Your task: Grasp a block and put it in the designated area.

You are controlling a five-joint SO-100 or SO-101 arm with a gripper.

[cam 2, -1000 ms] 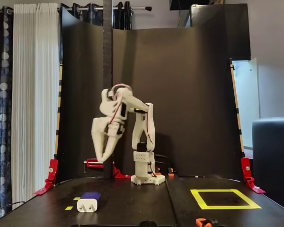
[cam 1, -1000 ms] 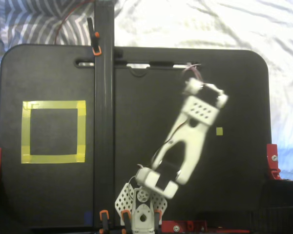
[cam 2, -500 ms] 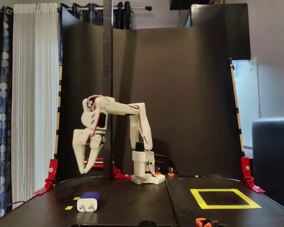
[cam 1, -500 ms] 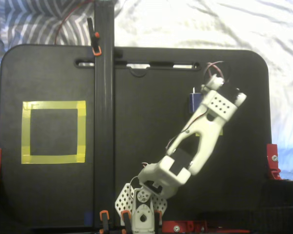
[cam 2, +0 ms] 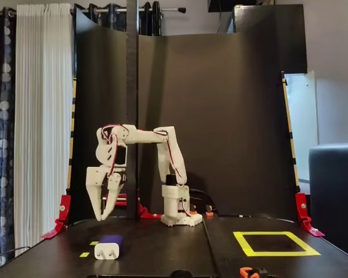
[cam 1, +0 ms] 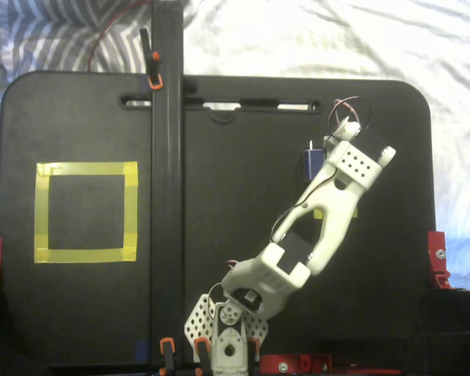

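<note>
The block (cam 1: 311, 164) is small and dark blue, lying on the black table with its prongs toward the far edge. In a fixed view from the front its white pronged face (cam 2: 107, 251) points at the camera. My gripper (cam 2: 102, 218) hangs pointing down, above and behind the block and clear of the table. Its fingertips are close together with nothing between them. From above, the white wrist (cam 1: 352, 160) sits just right of the block and hides the fingertips. The designated area, a square of wide yellow tape (cam 1: 86, 168), lies far across the table (cam 2: 278, 253).
A black bar lies flat between the block's side and the yellow square. The arm's base (cam 1: 227, 333) (cam 2: 175, 211) is at the table's edge. Red clamps (cam 1: 436, 258) (cam 2: 62, 211) hold the board. Tiny yellow tape squares (cam 2: 84, 254) lie by the block.
The arm has stretched out and come down. From the front, the gripper moved left and lower toward the block. From above, the wrist moved off the block to its right.
</note>
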